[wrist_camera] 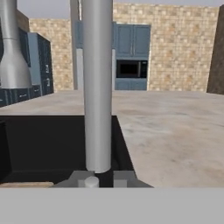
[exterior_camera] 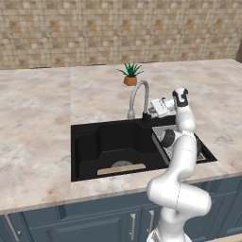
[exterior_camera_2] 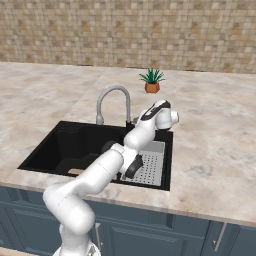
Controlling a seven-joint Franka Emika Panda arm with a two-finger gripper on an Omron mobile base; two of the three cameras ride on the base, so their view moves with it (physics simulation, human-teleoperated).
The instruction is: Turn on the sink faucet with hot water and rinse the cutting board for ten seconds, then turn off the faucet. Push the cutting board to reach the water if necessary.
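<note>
The silver gooseneck sink faucet arches over the back of the black sink; no water runs from it. My gripper is at the faucet's dark base, just right of the pipe. In the hand view the pipe rises straight ahead, and the fingertips stand apart with a small grey handle knob between them, so the gripper is open. The tan cutting board lies flat on the basin floor near the front wall, well short of the spout. The board's edge peeks out behind my arm.
A grey perforated drain tray sits in the right part of the sink, under my arm. A small potted plant stands on the marble counter behind the faucet. A tiled wall closes the back.
</note>
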